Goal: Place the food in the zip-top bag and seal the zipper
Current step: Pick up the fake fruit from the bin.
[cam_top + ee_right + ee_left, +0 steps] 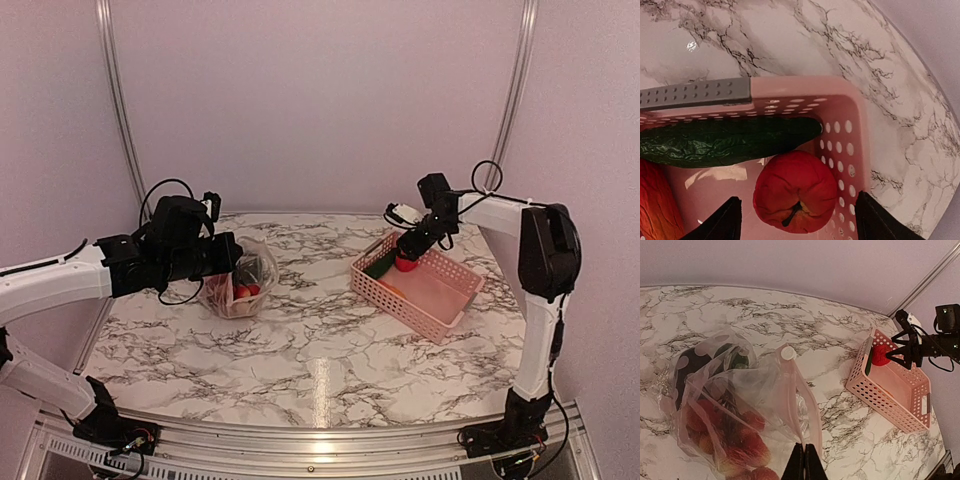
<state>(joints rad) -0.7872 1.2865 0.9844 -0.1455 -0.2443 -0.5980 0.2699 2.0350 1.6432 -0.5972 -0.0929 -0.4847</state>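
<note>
The clear zip-top bag [240, 285] lies at the table's left, holding red fruits [747, 447] and a dark eggplant [692, 365]. My left gripper [803, 460] is shut on the bag's zipper strip [792, 390] at its mouth edge. My right gripper [797, 217] is open above the pink basket's far corner, its fingers either side of a red round fruit [795, 192] lying there, not touching it. A long green cucumber [725, 140] lies beside the fruit, and an orange-red piece [655, 205] sits at the left. In the top view the right gripper [408, 250] hovers over that fruit [405, 264].
The pink perforated basket [440, 300] stands at the right, its rim [805, 85] below my right gripper. Bare marble lies between bag and basket. The enclosure's walls and metal posts bound the back and sides.
</note>
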